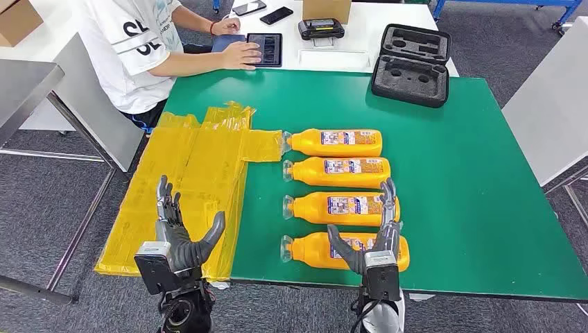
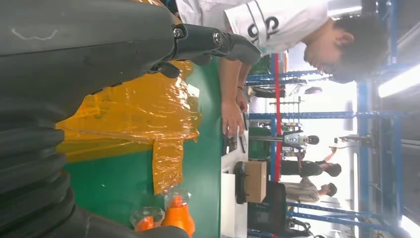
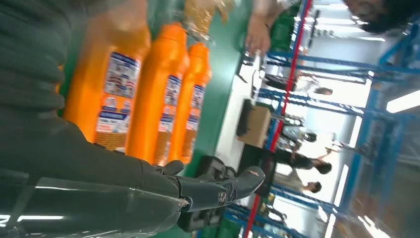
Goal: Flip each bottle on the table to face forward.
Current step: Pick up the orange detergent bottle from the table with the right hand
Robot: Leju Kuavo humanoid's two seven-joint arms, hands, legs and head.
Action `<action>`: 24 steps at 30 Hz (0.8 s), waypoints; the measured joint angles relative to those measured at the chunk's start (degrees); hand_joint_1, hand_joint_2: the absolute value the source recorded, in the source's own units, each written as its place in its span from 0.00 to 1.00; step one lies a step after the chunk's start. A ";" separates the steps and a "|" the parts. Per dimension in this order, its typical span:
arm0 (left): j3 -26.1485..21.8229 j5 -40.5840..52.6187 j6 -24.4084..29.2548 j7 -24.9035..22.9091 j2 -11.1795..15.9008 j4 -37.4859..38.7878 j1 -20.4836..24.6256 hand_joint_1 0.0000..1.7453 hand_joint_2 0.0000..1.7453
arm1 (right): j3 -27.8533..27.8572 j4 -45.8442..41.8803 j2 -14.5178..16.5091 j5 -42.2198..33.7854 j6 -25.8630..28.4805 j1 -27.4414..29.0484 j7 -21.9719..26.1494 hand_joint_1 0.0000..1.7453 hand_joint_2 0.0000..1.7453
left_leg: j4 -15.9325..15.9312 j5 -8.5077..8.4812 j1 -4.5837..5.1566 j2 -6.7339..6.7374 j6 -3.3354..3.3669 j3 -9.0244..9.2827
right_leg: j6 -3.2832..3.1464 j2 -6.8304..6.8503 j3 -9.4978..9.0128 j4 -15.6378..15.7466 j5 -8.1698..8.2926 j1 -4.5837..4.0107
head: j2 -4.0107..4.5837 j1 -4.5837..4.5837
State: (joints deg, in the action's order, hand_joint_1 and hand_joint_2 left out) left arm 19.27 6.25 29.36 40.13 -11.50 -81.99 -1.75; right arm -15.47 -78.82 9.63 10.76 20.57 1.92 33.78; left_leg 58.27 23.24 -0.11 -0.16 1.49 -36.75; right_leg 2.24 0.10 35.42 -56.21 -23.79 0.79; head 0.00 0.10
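Several orange bottles lie on their sides in a column on the green table point(image 1: 451, 159), clear caps pointing left, labels up: the farthest bottle point(image 1: 333, 141), the second bottle point(image 1: 338, 171), the third bottle point(image 1: 340, 207) and the nearest bottle point(image 1: 326, 250). My right hand point(image 1: 371, 239) hovers open over the near end of the nearest bottle, fingers reaching toward the third one. My left hand point(image 1: 177, 232) is open above the yellow plastic sheet point(image 1: 194, 180), holding nothing. The right wrist view shows three labelled bottles point(image 3: 116, 84) beyond the right hand's fingers point(image 3: 218, 188). Two bottle caps point(image 2: 163, 215) appear in the left wrist view.
A person in a white shirt point(image 1: 132, 41) sits at the far left corner, one hand on a tablet point(image 1: 265, 48). A black foam case point(image 1: 411, 64) lies at the table's far edge. The right half of the green table is bare.
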 joint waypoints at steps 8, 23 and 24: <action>0.32 0.30 0.28 0.02 0.11 -0.68 0.00 0.00 1.00 | 0.00 -1.19 -1.44 0.73 -1.23 0.59 -1.57 0.00 1.00 | 0.00 0.00 0.00 0.00 0.00 0.01 | 0.00 0.00 0.00 0.00 0.00 -0.01 | 0.00 -0.01; 0.36 0.84 1.34 0.02 0.91 -2.11 -1.65 0.00 1.00 | -1.39 -2.41 -5.00 8.42 -5.72 0.78 -6.19 0.00 1.00 | 0.00 0.00 0.00 -0.01 0.00 0.00 | 0.00 0.00 0.00 0.00 0.00 0.00 | 0.00 -0.02; 0.36 0.71 1.38 0.02 1.04 -2.37 -1.90 0.00 1.00 | -1.60 -2.74 -5.79 9.43 -6.39 0.73 -7.02 0.00 1.00 | 0.00 0.00 0.01 -0.01 0.01 -0.01 | 0.00 0.01 -0.01 0.00 0.00 0.00 | 0.00 -0.01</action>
State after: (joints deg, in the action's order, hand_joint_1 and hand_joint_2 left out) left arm 19.63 6.96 30.75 40.15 -10.46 -84.36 -3.65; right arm -17.08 -81.57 3.84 20.19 14.18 2.65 26.76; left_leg 58.27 23.24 -0.11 -0.17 1.50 -36.75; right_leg 2.24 0.10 35.41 -56.21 -23.79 0.80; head 0.00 0.09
